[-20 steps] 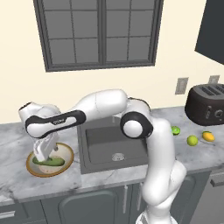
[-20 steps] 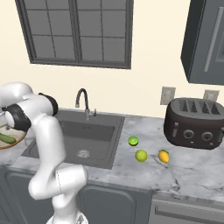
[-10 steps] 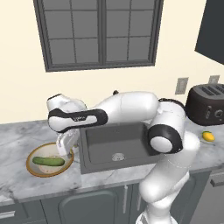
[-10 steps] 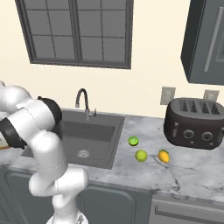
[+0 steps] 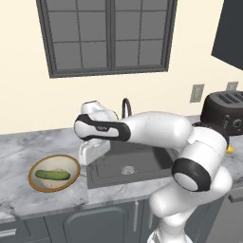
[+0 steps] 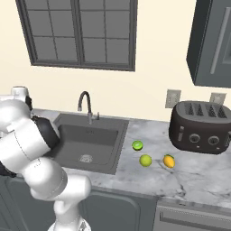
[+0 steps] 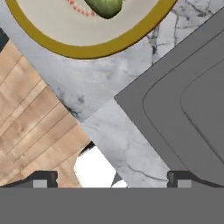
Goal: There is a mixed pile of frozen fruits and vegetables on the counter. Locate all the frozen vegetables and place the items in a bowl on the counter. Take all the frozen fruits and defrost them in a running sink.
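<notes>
The cucumber (image 5: 52, 175) now lies alone in the bowl (image 5: 40, 184), and the gripper (image 5: 91, 153), jaws wide and empty, has lifted clear and swung to the sink's (image 5: 142, 163) left edge. One vegetable is done; the orange item (image 6: 168, 161) and two limes (image 6: 137, 145) wait on the counter (image 6: 194, 171) right of the sink.

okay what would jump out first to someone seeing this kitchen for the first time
The big white arm sweeping across the sink, its open gripper hanging between the basin and the bowl. Next, the cucumber lying alone in that bowl at the left. Then three small round items loose on the counter before the toaster.
</notes>
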